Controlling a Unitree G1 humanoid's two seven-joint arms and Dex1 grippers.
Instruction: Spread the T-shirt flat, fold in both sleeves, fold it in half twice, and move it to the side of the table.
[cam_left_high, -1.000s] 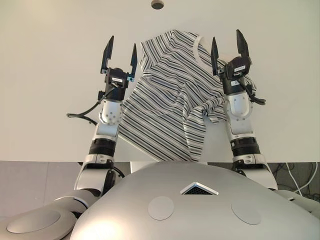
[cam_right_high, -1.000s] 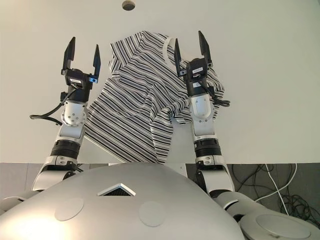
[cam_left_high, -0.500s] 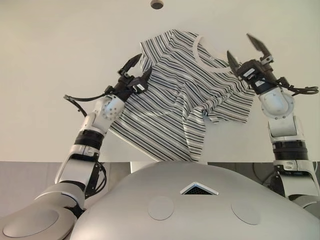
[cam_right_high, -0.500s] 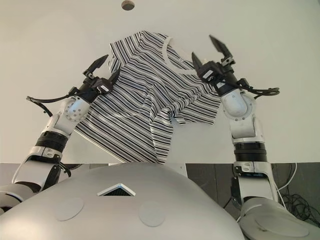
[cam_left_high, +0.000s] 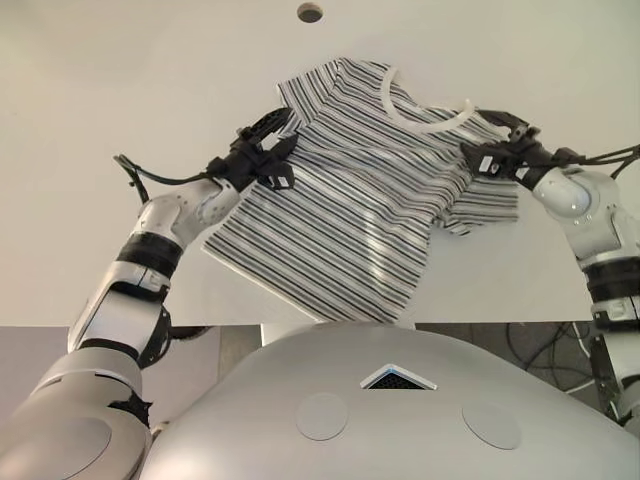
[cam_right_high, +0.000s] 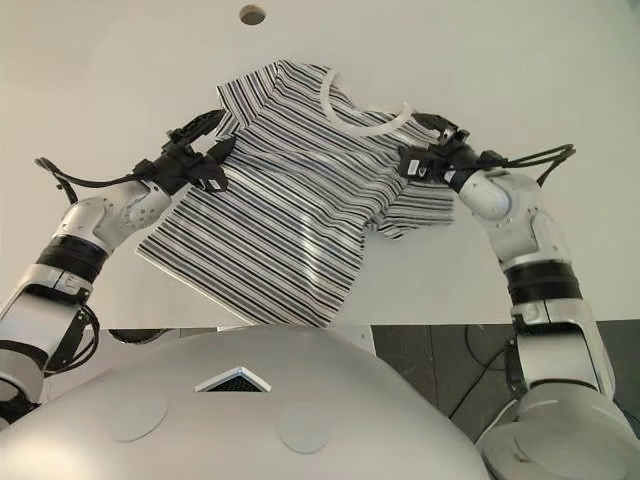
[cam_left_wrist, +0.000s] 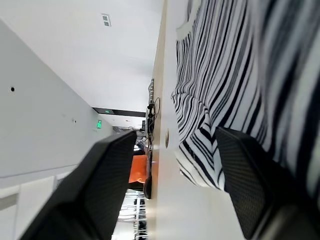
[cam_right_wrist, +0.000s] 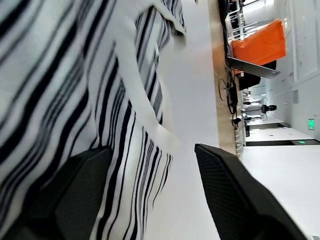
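Observation:
A black-and-white striped T-shirt (cam_left_high: 360, 200) lies on the white table (cam_left_high: 100, 120), its white collar (cam_left_high: 425, 120) at the far side and its hem toward the near edge. The right sleeve (cam_left_high: 485, 205) is still bunched under a crease. My left gripper (cam_left_high: 283, 132) lies open at the shirt's left shoulder edge, its fingers over the fabric. My right gripper (cam_left_high: 478, 138) lies open at the right shoulder, beside the collar. Striped cloth shows between each gripper's fingers in the wrist views, left (cam_left_wrist: 176, 134) and right (cam_right_wrist: 152, 149).
A small round dark hole (cam_left_high: 310, 12) sits in the table beyond the shirt. The table's near edge (cam_left_high: 120, 322) runs just past the hem. Bare tabletop spreads to both sides. Cables (cam_right_high: 470, 350) hang below the edge at the right.
Both arms have swung down from upright and outward, laying the open grippers onto the shirt's shoulders. The right side of the shirt has spread rightward, and the middle crease has moved right.

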